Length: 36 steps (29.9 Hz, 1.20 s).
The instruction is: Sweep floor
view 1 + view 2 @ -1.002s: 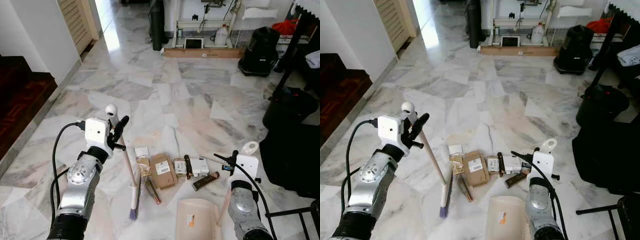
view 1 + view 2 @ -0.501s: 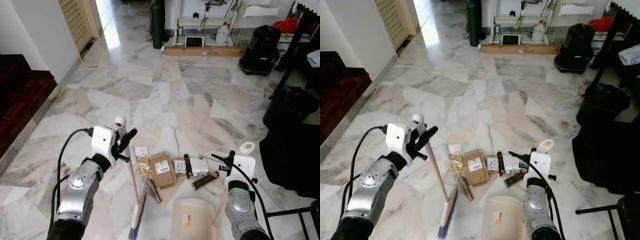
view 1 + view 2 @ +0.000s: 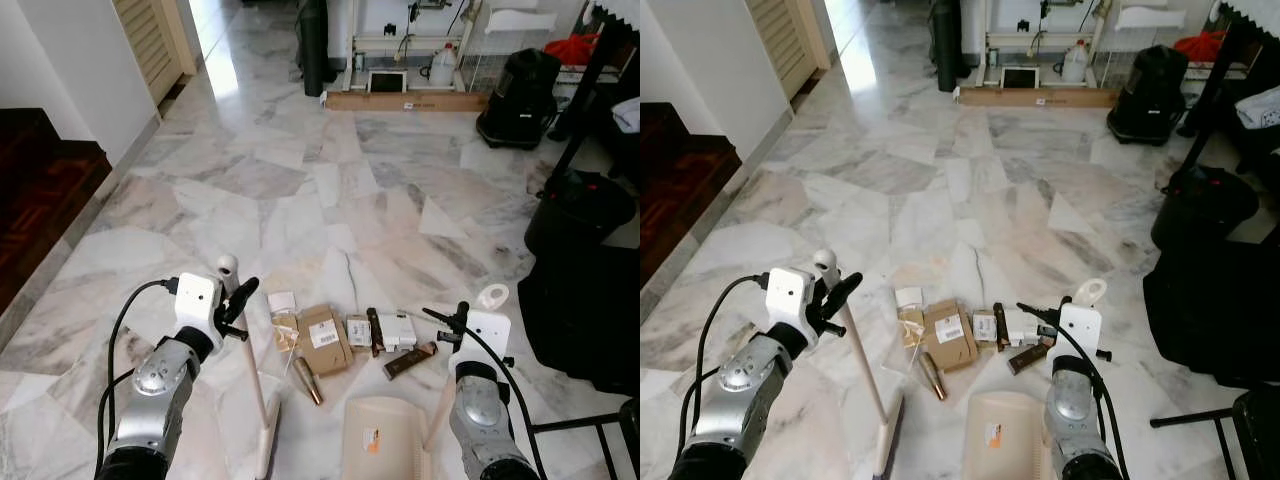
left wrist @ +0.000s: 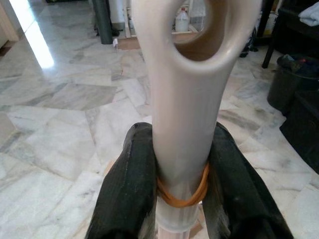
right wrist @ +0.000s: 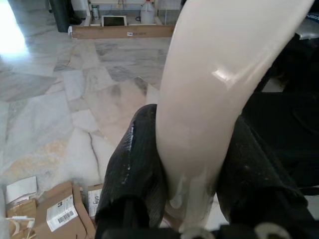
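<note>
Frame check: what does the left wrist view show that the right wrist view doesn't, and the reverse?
Left wrist view: the left gripper, jaws shut on the broom handle, with an orange rubber band round the handle between them and a hanging hole at its top. Right wrist view: the right gripper, jaws shut on the cream dustpan handle, plus cardboard litter on the floor beyond. Both: the marble floor, the wooden board along the far wall and the white jug by it.

The left gripper (image 4: 182,172) clamps both black fingers (image 4: 132,184) on the cream broom handle (image 4: 187,99), an orange rubber band (image 4: 182,191) round it; marble floor (image 4: 60,114) beyond.
</note>
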Available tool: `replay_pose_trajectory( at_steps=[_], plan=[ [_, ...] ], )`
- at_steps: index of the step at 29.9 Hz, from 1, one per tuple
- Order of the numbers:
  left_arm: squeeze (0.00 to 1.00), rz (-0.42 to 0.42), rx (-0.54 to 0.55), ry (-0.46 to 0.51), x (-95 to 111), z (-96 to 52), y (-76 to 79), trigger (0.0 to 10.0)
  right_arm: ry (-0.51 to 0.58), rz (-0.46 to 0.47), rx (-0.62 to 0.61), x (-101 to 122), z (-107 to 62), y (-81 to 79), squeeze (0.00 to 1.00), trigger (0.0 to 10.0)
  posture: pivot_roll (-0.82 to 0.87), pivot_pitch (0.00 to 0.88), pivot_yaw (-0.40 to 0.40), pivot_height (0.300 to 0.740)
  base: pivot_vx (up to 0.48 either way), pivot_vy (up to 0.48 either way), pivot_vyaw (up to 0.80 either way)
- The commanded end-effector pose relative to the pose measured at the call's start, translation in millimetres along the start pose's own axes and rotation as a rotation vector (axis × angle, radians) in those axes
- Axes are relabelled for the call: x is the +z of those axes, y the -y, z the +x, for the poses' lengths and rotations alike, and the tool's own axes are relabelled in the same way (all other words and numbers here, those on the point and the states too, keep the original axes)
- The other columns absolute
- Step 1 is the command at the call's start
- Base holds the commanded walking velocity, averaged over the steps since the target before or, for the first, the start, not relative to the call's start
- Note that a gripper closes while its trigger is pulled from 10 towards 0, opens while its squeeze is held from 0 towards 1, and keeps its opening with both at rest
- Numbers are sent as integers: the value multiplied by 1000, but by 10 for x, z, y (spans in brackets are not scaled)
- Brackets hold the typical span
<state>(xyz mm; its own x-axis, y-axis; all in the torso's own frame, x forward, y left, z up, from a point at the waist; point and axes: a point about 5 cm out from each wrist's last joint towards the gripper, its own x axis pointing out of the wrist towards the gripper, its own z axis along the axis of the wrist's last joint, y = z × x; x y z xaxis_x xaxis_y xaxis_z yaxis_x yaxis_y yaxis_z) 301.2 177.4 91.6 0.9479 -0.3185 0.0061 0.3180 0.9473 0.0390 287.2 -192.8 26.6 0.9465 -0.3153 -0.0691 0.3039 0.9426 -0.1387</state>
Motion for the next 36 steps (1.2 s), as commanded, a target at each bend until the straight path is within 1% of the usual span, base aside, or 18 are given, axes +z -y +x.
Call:
replay_pose_trajectory(
  at_steps=[1, 5, 15, 26, 36],
  plan=[
    [0, 12, 19, 30, 49, 26, -33, 10000, -2, 8, 10, -6, -16, -30, 0, 10000, 43, 100, 62, 740, 0, 0, 0],
    [0, 6, 32, 24, -8, 21, -29, 10000, -3, 9, 15, -6, -19, -44, 0, 10000, 41, 100, 61, 740, 0, 0, 0],
    [0, 21, 52, 26, -26, 14, -33, 10000, -1, 12, 20, 0, -17, -52, 0, 10000, 40, 98, 61, 740, 0, 0, 0],
    [0, 24, 48, 33, -37, 26, -29, 10000, 0, 11, 27, 6, -11, -66, 0, 10000, 42, 74, 60, 740, 301, 0, 0],
    [0, 25, 45, 37, -35, 31, -32, 10000, -4, 8, 29, 4, -9, -72, 0, 10000, 46, 80, 59, 740, 352, 0, 0]
  ],
)
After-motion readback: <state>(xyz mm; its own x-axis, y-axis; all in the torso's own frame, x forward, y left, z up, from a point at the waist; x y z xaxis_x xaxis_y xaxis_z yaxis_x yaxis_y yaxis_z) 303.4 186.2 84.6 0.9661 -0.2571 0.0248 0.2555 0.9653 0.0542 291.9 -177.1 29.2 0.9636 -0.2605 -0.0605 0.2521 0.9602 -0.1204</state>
